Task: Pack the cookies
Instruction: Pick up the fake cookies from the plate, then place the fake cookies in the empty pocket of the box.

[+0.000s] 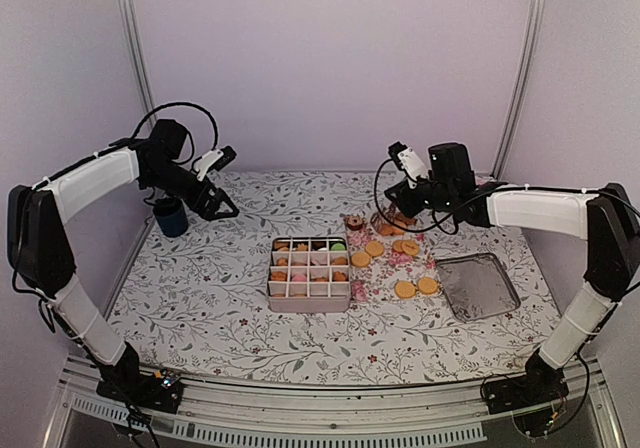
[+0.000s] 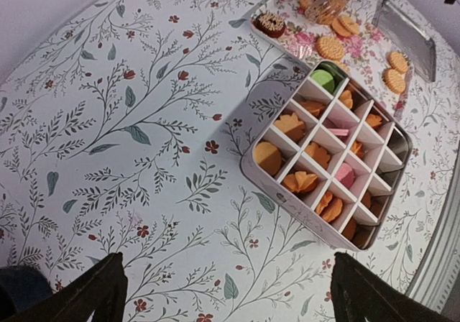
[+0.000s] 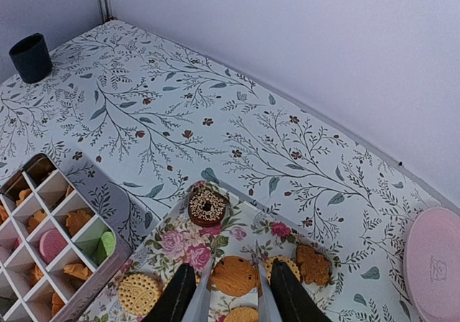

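A white divided box sits mid-table with orange, pink and one green cookie in its cells. A floral tray to its right carries loose tan cookies and a dark brown sprinkled ring cookie. My right gripper is high over the tray's far end, its clear pads closed against both sides of a chocolate-chip cookie. My left gripper is open and empty, high over the tablecloth left of the box.
A dark cup stands at the far left under the left arm. A metal lid lies right of the tray. A pink plate lies at the far right. Walls close in behind and on both sides.
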